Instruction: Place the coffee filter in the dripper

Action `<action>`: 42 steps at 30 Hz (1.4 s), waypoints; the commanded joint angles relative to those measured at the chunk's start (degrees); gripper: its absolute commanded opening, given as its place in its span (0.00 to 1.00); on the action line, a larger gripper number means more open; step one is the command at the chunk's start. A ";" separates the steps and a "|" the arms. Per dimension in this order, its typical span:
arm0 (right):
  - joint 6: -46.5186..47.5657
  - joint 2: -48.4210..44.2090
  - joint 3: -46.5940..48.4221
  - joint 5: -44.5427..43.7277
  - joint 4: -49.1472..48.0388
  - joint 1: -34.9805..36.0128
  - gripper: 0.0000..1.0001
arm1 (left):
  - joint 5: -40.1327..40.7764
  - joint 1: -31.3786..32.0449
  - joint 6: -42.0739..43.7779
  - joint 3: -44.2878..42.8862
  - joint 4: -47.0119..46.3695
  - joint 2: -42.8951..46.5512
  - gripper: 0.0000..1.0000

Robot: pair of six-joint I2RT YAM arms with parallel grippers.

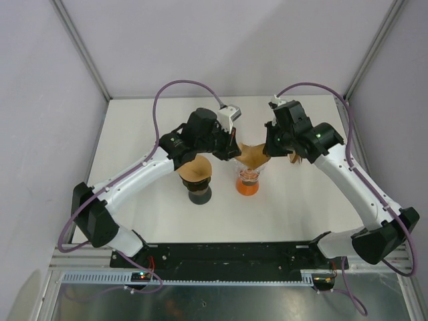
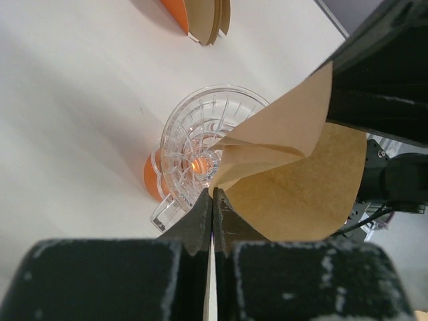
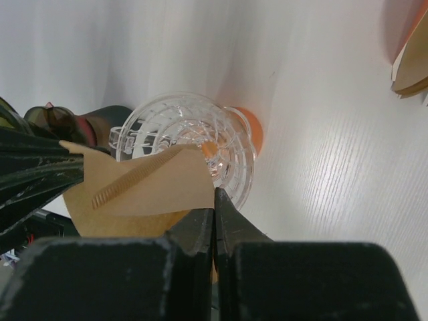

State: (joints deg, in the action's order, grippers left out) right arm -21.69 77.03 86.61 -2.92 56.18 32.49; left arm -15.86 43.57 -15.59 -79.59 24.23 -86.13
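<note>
The brown paper coffee filter point(image 1: 253, 155) hangs spread between both grippers just above the dripper point(image 1: 248, 179), a clear ribbed glass cone on an orange base. My left gripper point(image 2: 214, 197) is shut on the filter point(image 2: 294, 180) at its upper edge, over the dripper's rim point(image 2: 194, 127). My right gripper point(image 3: 215, 195) is shut on the opposite edge of the filter point(image 3: 147, 187), its tips over the dripper's rim point(image 3: 174, 124). The filter's tip points toward the dripper's mouth. In the top view the left gripper point(image 1: 231, 150) and right gripper point(image 1: 270, 150) face each other across the filter.
A dark dripper with a brown filter in it stands just left of the clear dripper. Stacked filters in an orange holder point(image 2: 204, 20) lie beyond it, and some filters point(image 3: 409, 63) show at the right wrist view's edge. Walls and frame posts enclose the white table point(image 1: 134, 127).
</note>
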 commanded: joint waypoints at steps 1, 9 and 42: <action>2.45 1.85 1.94 2.19 -0.75 -1.92 0.00 | -2.00 -0.48 -0.49 0.38 0.16 0.45 0.01; 3.18 3.09 0.78 3.95 -3.79 -3.06 0.04 | -2.29 -1.81 0.61 -0.63 0.76 -1.83 0.12; 6.35 3.57 -1.15 0.69 -5.86 -2.00 0.37 | -3.63 -1.85 4.60 -4.58 1.04 0.00 0.55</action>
State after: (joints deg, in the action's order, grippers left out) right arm -16.56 81.45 85.30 -1.69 51.51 30.17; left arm -18.46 41.93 -12.82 -81.89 25.87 -88.71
